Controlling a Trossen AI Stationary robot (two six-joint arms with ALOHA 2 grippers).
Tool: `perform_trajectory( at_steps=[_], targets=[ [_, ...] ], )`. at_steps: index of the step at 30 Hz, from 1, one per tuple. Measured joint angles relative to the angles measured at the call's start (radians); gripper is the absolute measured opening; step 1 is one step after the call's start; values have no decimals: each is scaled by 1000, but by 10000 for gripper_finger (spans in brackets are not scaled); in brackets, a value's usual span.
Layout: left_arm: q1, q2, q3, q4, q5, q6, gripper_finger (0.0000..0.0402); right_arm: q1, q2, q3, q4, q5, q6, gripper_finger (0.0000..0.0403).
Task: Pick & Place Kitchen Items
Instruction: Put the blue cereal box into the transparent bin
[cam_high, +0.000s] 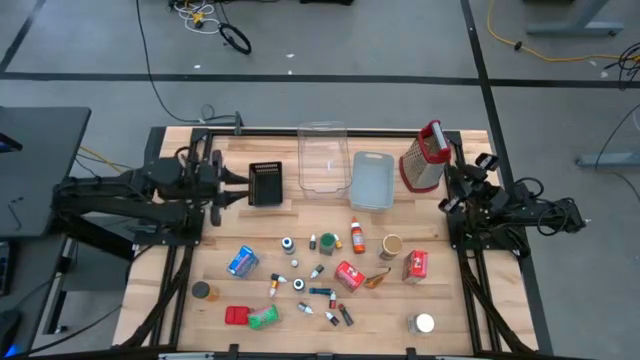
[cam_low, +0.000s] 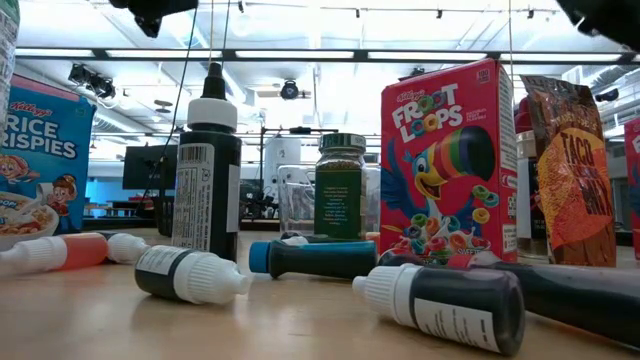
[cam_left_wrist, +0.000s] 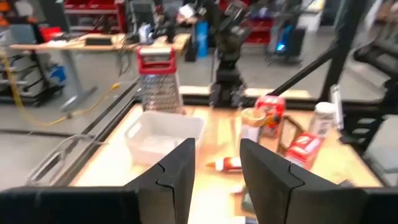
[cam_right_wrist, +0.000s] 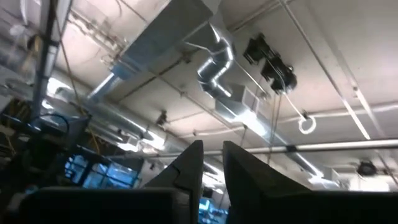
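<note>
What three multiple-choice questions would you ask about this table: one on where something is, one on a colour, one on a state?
1. Where does the clear bin stand?
A. Between the black tray and the grey-blue tray
B. At the table's near edge
C. On top of the grater

2. What colour is the handle of the grater?
A. Green
B. Red
C. Yellow

3. What state is the left gripper in?
A. Shut on a bottle
B. Open, holding nothing
C. Shut on a red box

Answers:
1 A: the high view shows the three containers in a row, with the clear one in the middle.
2 B: the handle shows red in the high and left wrist views.
3 B: the left wrist view shows its fingers apart with only the table between them.
</note>
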Motion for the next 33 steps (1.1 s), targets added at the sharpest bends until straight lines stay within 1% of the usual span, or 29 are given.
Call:
perform_trajectory(
  at_steps=[2, 4, 8, 10, 12, 16, 20, 22, 28, 31, 33],
  targets=[
    [0, 47, 22, -2, -6, 34, 138, 0, 0, 19, -11, -3, -1, 89],
    [0, 88, 40, -2, -14, 70, 138, 0, 0, 37, -50, 20, 11, 107],
    [0, 151, 69, 0, -114, 108, 138, 0, 0, 55, -142, 70, 73, 147],
    [0, 182, 76, 1, -156, 127, 138, 0, 1, 55, -148, 66, 87, 165],
    [0, 206, 77, 0, -162, 164, 138, 0, 1, 55, -139, 25, 87, 180],
    [0, 260, 79, 11, -115, 184, 138, 0, 8, 56, -79, -55, 146, 193],
    [0, 318, 79, 23, -37, 165, 139, 0, 41, 56, -72, -83, 227, 188],
    [0, 349, 79, 41, -16, 167, 143, 0, 75, 56, -69, -103, 276, 182],
    [-1, 418, 79, 87, 58, 168, 163, 0, 226, 56, -7, -203, 464, 170],
    [-11, 429, 79, 115, 54, 146, 171, 0, 318, 62, 18, -212, 550, 178],
    [-16, 427, 85, 113, 42, 136, 173, 0, 378, 89, 14, -211, 600, 188]
  ],
)
